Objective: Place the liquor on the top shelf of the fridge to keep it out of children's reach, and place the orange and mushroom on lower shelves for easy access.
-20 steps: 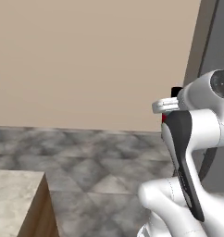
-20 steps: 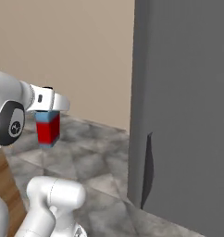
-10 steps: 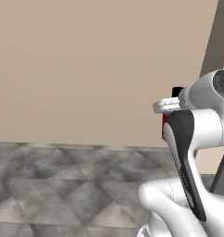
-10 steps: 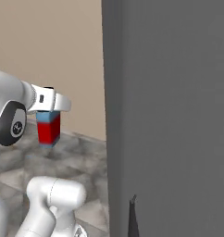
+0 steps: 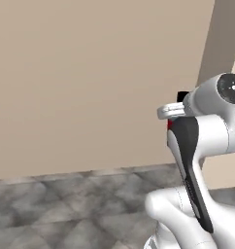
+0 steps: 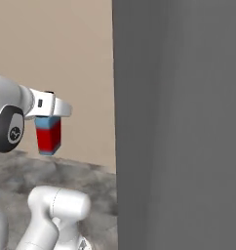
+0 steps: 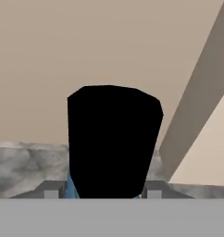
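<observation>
We hold the liquor (image 6: 48,136) clamped in gripper (image 6: 48,117); risk: bottle clips fridge (image 6: 178,122) wall w/ base so near.

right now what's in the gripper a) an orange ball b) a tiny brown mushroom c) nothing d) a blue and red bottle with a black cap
d: in the right base view the gripper is closed on the liquor, which hangs above the floor with its blue upper part and red lower part showing, and the hand view looks down on its black cap.
</observation>
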Robot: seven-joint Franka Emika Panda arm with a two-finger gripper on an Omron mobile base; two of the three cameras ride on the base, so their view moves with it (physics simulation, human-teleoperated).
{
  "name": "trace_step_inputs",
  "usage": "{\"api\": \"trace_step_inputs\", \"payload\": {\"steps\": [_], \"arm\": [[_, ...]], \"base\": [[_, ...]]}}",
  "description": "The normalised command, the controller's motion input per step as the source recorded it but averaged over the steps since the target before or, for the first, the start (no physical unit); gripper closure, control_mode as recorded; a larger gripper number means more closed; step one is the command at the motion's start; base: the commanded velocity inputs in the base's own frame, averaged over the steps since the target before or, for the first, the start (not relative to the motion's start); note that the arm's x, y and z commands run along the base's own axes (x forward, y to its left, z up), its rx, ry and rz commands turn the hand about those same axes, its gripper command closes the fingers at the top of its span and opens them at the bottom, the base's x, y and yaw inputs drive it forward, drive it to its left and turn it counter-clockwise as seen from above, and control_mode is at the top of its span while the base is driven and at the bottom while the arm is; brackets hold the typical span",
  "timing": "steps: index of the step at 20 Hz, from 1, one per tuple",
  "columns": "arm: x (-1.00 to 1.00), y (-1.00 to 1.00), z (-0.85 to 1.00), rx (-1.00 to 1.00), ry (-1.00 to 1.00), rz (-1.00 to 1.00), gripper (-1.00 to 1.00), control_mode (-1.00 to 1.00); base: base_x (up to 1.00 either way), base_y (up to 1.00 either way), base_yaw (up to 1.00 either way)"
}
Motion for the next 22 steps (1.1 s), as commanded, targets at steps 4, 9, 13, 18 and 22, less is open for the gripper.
{"api": "trace_step_inputs", "payload": {"steps": [4, 9, 13, 18, 22], "arm": [[0.0, 0.0, 0.0, 0.0, 0.0, 0.0, 1.0, 1.0], [0.0, 0.0, 0.0, 0.0, 0.0, 0.0, 1.0, 1.0], [0.0, 0.0, 0.0, 0.0, 0.0, 0.0, 1.0, 1.0], [0.0, 0.0, 0.0, 0.0, 0.0, 0.0, 1.0, 1.0], [0.0, 0.0, 0.0, 0.0, 0.0, 0.0, 1.0, 1.0]], "base": [[0.52, 0.02, -0.63], [0.3, 0.01, -0.7], [0.18, 0.2, -0.64], [0.18, 0.28, -0.63], [0.22, 0.24, -0.66]]}}
